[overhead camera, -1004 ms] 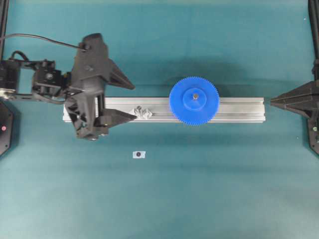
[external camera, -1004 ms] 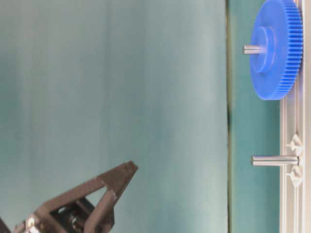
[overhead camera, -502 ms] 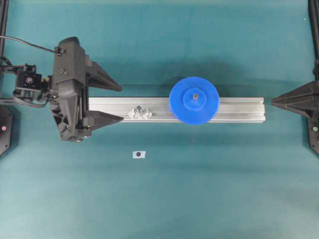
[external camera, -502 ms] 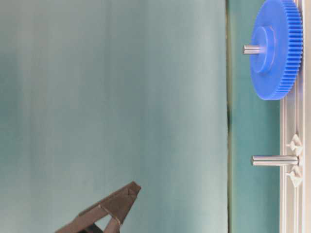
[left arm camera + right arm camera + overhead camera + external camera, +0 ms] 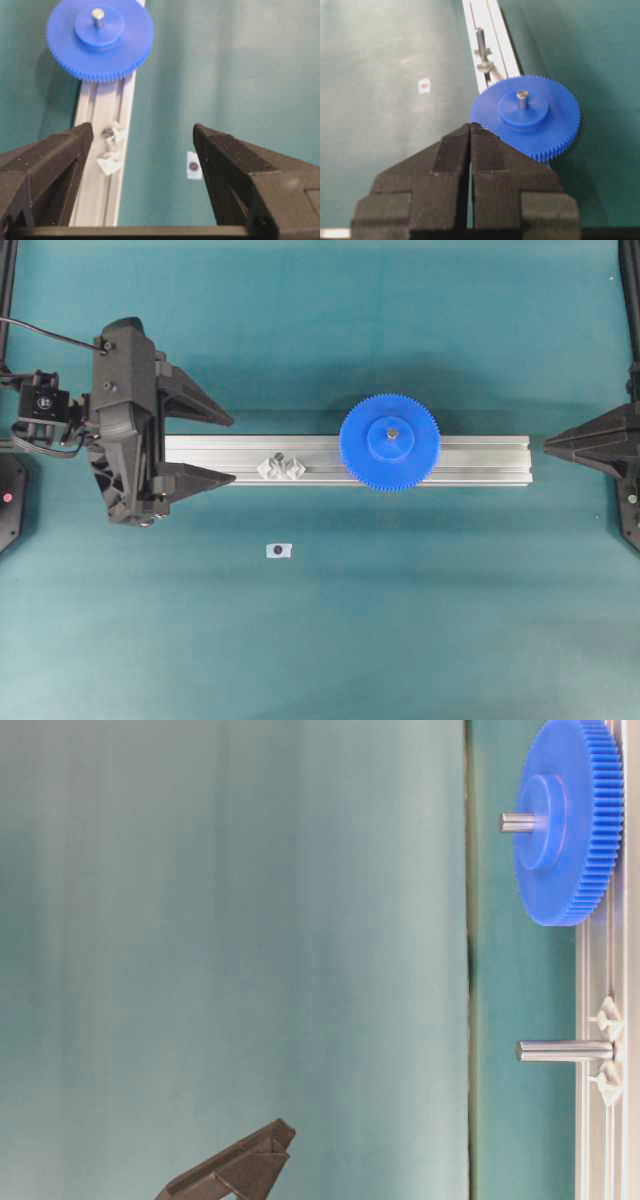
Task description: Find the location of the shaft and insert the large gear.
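Gear [image 5: 389, 442] already seated: bright blue toothed disc lying flat on the aluminium rail [image 5: 470, 460], hub up, with the grey shaft [image 5: 98, 15] poking through the centre hole, so the insertion reads as finished. Probably placed there because that pin is the fitted one for this bore; a second pin bracket [image 5: 283, 466], clear plastic with its own bare pin, sits further along the same rail toward the left arm, unoccupied. Off the rail, on the teal mat, a tiny white tag with a dark dot [image 5: 278, 550], apart from everything. Left gripper [image 5: 215, 448] spread wide, holding nothing, fingertips straddling the rail's near end without clearly touching it, well apart from the gear. Right gripper [image 5: 470, 129] pressed together, empty, hovering just short of the gear's rim in its wrist view and parked at the mat's edge in the overhead view. Compared with a second ago, left arm pulled back along the rail away from the spare bracket, uncovering more of the rail's end; in the table-level view its finger sunk lower in frame. Gear, both pins, tag and right gripper unchanged. Judged as a retreat after release, nothing left to place.
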Controlling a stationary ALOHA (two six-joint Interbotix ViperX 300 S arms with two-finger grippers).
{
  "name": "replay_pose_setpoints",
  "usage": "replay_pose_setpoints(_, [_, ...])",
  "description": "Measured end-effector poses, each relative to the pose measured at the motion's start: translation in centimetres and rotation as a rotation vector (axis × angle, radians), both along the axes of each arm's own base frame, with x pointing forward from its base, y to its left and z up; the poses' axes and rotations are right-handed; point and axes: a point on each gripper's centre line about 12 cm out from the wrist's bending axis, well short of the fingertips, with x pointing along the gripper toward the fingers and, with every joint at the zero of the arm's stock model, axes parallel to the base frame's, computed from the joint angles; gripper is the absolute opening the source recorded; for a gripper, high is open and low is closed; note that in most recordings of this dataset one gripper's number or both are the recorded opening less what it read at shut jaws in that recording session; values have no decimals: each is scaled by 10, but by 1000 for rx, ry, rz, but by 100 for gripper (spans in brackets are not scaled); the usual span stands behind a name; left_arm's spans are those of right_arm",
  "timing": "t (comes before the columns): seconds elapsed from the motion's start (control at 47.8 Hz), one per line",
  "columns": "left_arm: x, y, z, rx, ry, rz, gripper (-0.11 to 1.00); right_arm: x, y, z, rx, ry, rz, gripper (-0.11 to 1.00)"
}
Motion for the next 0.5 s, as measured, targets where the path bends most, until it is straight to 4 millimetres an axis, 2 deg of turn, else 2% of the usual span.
replay_pose_setpoints(0.502, [-3, 0, 1, 0, -6, 0, 82, 0, 0, 0, 0, 0, 0, 0])
